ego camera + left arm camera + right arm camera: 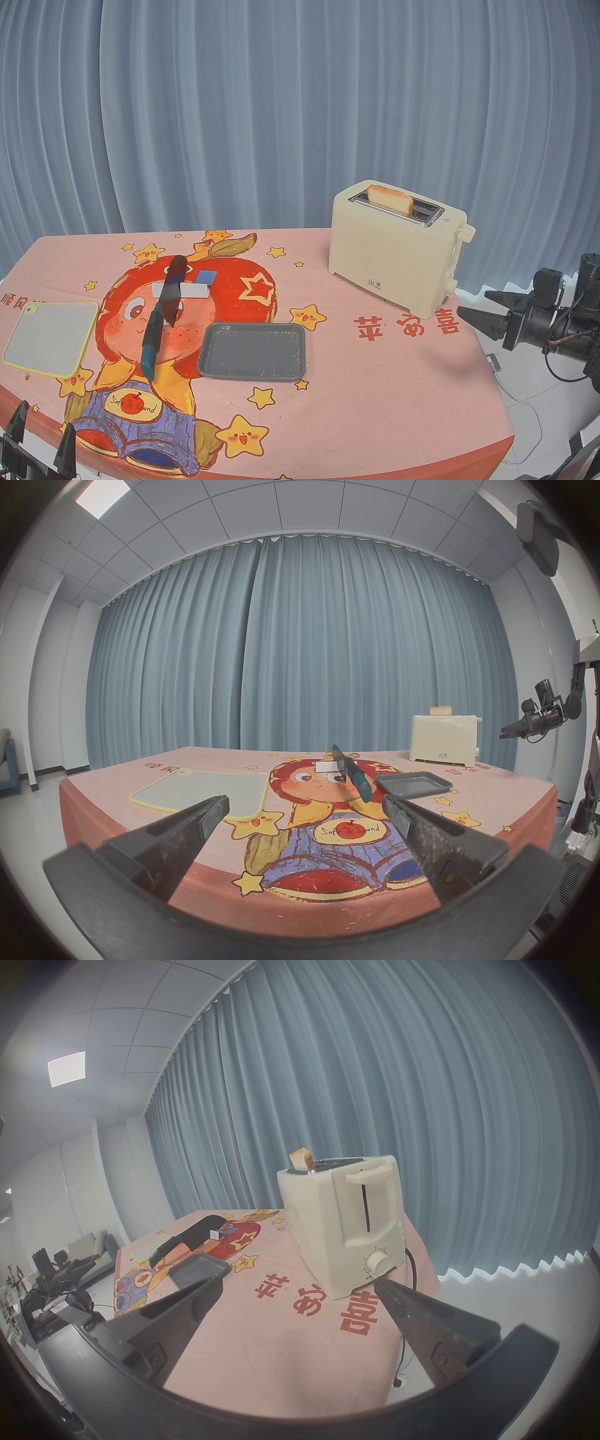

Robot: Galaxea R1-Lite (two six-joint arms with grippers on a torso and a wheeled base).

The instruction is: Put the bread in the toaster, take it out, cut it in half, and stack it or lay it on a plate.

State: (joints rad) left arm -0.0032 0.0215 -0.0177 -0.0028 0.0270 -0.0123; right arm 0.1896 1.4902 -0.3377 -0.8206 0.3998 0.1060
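A robot test room, not a real kitchen.
A long blue-grey curtain [300,649] covers the back wall. The ceiling [312,505] is white squares with a flat light [103,495]. The side walls [56,686] are plain white. A toaster [397,250] sits on a table [375,400] with a cartoon cloth.

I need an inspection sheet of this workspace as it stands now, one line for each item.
Surface: table under a pink cartoon cloth.
Job's things: bread stands in the toaster slot; knife lies tilted, blade end raised, left of the grey plate; cutting board at the table's left edge.
Clutter: white piece and blue piece by the knife's blade.
Grippers: left gripper open, at the near edge; right gripper open, off the table's right side.
Cables: black cable behind the toaster; white cable on the floor.
Surroundings: blue curtain behind.
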